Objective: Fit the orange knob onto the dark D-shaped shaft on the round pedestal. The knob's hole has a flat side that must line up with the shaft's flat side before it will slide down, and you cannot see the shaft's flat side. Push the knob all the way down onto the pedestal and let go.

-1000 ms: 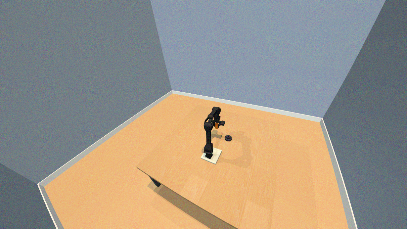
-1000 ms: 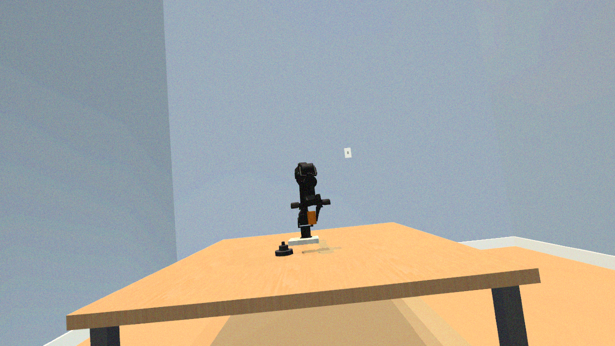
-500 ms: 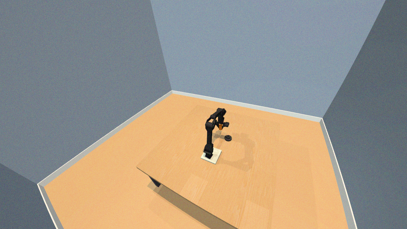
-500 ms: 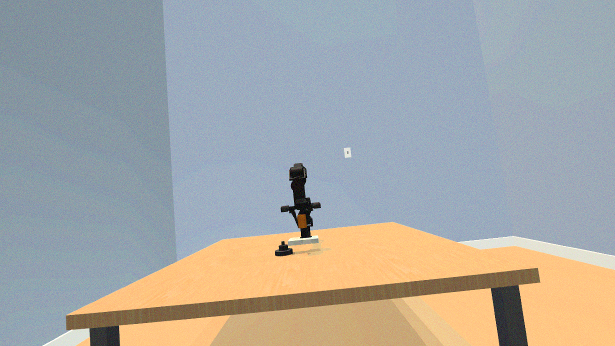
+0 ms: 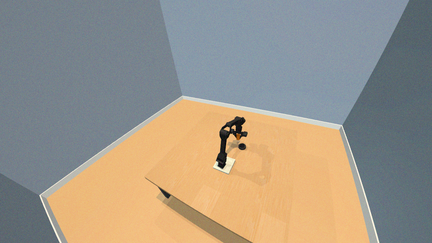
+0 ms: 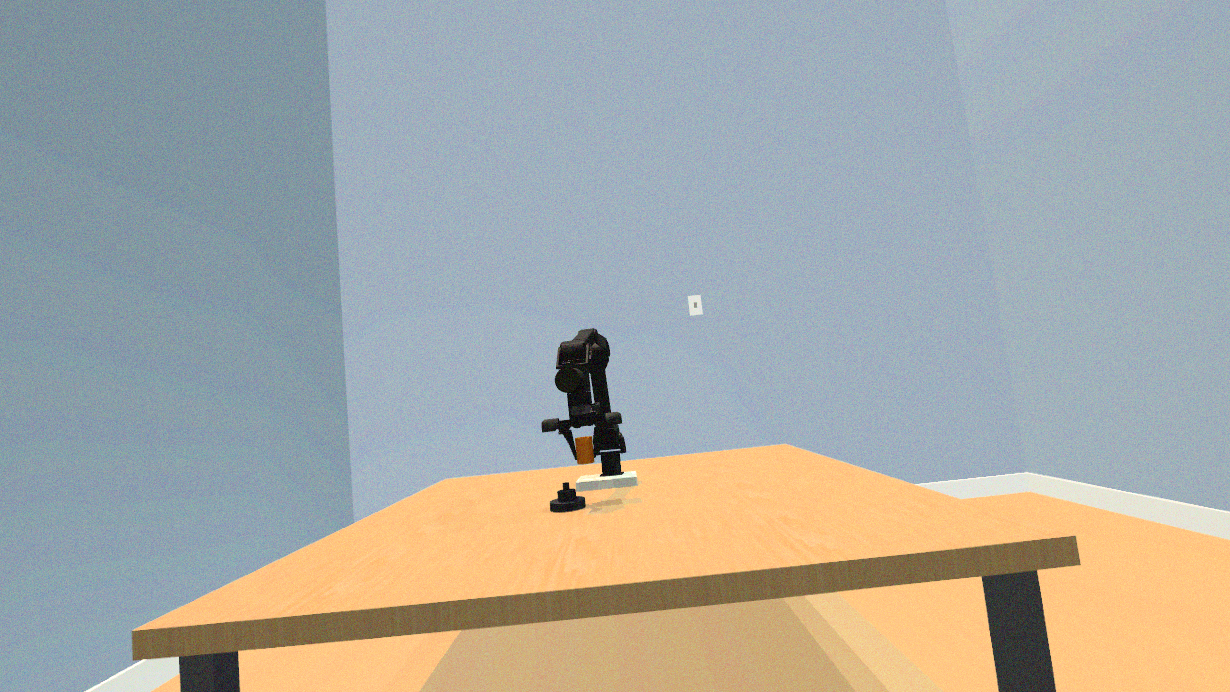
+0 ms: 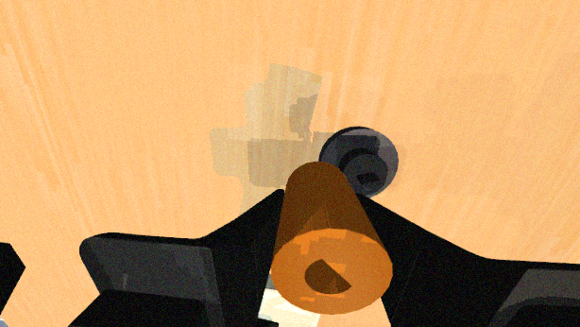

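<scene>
My gripper [image 5: 239, 136] [image 6: 584, 448] [image 7: 326, 208] is shut on the orange knob [image 5: 238, 136] [image 6: 584, 449] [image 7: 326, 222] and holds it in the air above the table. In the wrist view the knob's end faces the camera and shows its D-shaped hole [image 7: 326, 276]. The round dark pedestal [image 5: 242, 147] [image 6: 566, 503] [image 7: 384, 153] stands on the table, with the dark shaft [image 6: 565, 491] [image 7: 366, 171] upright on it. The knob hangs above and a little to one side of the pedestal, well clear of the shaft. In the wrist view the knob's far end overlaps the pedestal's near left edge.
The arm stands on a white base plate [image 5: 228, 167] [image 6: 621, 480] on the wooden table [image 5: 272, 193] [image 6: 688, 533]. The table's front edge [image 6: 602, 602] and its dark legs [image 6: 1019, 628] show in the exterior view. The arm's shadow [image 7: 274, 137] lies on the table beside the pedestal.
</scene>
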`<state>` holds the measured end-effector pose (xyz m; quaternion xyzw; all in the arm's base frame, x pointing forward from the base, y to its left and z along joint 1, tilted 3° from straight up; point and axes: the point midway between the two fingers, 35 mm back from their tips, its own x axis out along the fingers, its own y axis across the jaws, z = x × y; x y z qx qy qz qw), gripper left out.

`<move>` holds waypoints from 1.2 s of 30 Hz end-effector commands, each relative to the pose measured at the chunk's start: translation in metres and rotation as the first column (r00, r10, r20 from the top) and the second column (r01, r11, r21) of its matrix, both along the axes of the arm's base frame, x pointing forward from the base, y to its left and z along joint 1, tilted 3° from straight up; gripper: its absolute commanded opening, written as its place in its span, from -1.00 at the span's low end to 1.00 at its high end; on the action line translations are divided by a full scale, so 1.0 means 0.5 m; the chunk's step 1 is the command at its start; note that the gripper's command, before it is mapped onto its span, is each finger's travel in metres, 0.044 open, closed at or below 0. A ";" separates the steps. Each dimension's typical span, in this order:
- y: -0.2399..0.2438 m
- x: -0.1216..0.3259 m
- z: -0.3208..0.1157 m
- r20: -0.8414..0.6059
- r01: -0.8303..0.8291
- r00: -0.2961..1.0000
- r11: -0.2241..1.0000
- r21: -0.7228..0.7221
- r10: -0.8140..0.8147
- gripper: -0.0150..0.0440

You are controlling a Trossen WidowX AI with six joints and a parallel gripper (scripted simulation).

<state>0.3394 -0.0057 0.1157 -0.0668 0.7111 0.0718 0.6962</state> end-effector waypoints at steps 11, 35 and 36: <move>-0.081 -0.003 -0.025 -0.007 -0.003 1.000 1.000 -0.008 0.003 -0.49; -0.110 -0.006 -0.078 -0.008 0.002 1.000 1.000 -0.009 -0.002 -0.49; -0.110 -0.006 -0.080 -0.008 0.002 1.000 1.000 -0.009 -0.002 -0.49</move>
